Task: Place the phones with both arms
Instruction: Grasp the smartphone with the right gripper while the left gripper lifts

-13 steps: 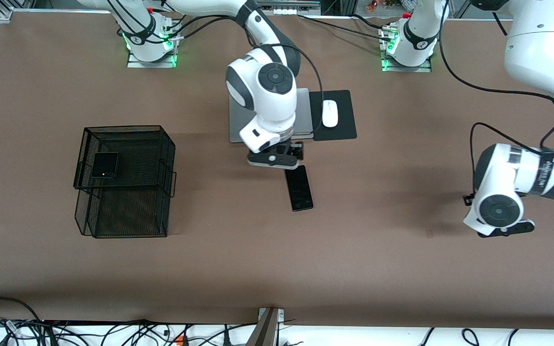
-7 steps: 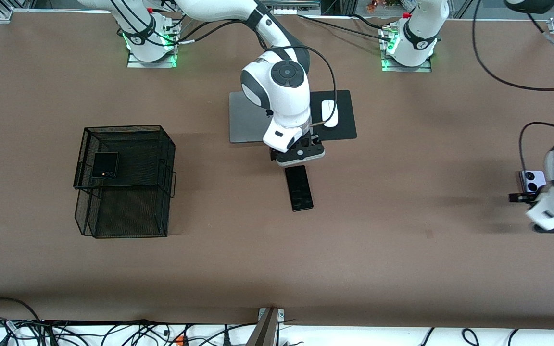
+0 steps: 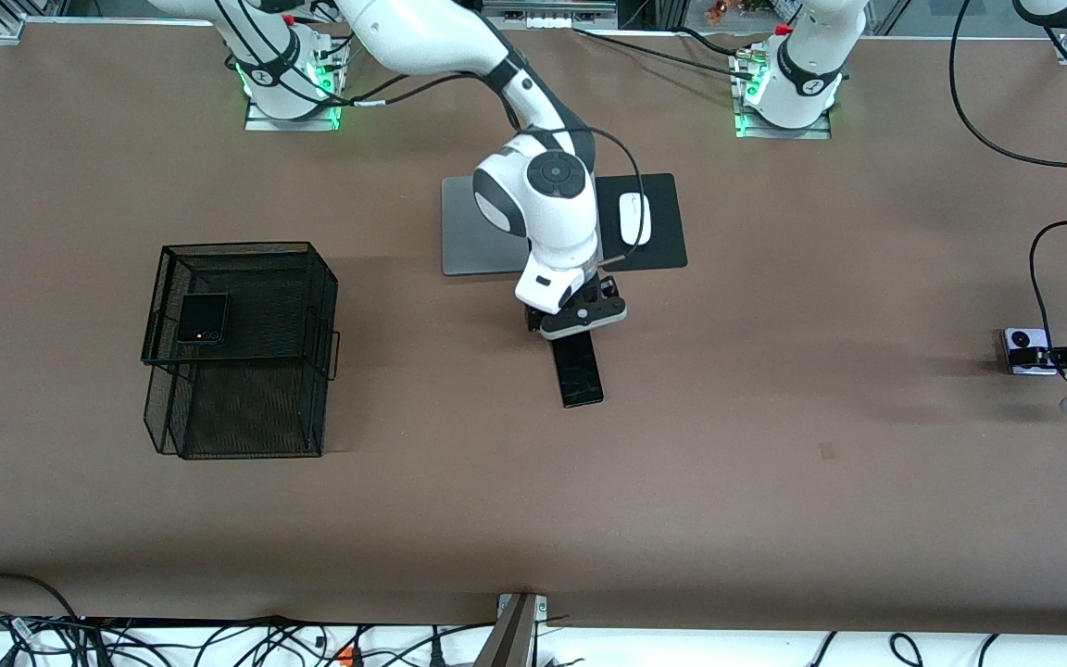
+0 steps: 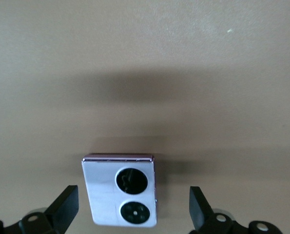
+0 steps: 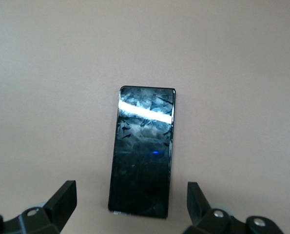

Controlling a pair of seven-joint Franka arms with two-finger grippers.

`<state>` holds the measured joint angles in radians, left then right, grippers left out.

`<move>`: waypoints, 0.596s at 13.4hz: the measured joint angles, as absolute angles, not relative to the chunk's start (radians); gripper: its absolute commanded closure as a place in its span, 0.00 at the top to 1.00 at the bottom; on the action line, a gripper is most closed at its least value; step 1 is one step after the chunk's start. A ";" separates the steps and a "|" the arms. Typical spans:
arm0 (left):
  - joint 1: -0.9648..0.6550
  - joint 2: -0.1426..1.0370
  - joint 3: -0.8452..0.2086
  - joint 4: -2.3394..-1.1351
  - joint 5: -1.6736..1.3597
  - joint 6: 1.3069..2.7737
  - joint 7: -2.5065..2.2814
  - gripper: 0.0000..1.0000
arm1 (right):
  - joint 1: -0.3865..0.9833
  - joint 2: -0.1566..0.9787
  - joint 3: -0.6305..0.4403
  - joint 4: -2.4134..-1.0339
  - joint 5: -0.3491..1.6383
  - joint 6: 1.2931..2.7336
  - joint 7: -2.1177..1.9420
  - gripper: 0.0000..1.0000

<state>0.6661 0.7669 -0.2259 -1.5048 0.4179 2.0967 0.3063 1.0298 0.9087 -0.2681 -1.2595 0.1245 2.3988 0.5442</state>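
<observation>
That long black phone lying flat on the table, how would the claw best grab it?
Probably from straight above, pinching the two long edges of the long black phone near its middle. It lies flat and thin, so only its narrow width fits between the fingers. The right claw already hangs open over its end nearer the laptop.

The flat table (image 3: 774, 482) is plain brown. A long slim slab phone (image 3: 578, 371) is glossy black, a small squarish phone (image 4: 120, 190) lilac-white with 2 black circles, another squarish phone (image 3: 202, 318) black, inside a black wire-mesh basket (image 3: 246, 408).
</observation>
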 measured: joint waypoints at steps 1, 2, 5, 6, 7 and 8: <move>0.674 0.777 -0.226 -1.509 0.418 2.118 0.315 1.00 | 1.030 0.928 -0.268 -1.259 0.124 2.422 0.546 1.00; 0.681 0.787 -0.226 -1.512 0.418 2.135 0.325 1.00 | 1.030 0.944 -0.268 -1.259 0.124 2.440 0.549 1.00; 0.692 0.806 -0.225 -1.514 0.418 2.161 0.340 1.00 | 1.030 0.981 -0.269 -1.258 0.124 2.490 0.551 1.00; 0.695 0.807 -0.225 -1.514 0.418 2.161 0.340 1.00 | 1.030 0.989 -0.269 -1.258 0.124 2.500 0.554 1.00; 0.700 0.807 -0.225 -1.514 0.418 2.161 0.340 1.00 | 1.030 0.995 -0.269 -1.258 0.124 2.507 0.559 1.00; 0.705 0.807 -0.225 -1.514 0.418 2.161 0.341 1.00 | 1.030 1.001 -0.270 -1.257 0.124 2.513 0.564 1.00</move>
<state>0.7049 0.8070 -0.2246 -1.5139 0.4179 2.1615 0.3411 1.0298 1.0012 -0.2699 -1.2572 0.1245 2.5134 0.5644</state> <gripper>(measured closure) 0.000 0.000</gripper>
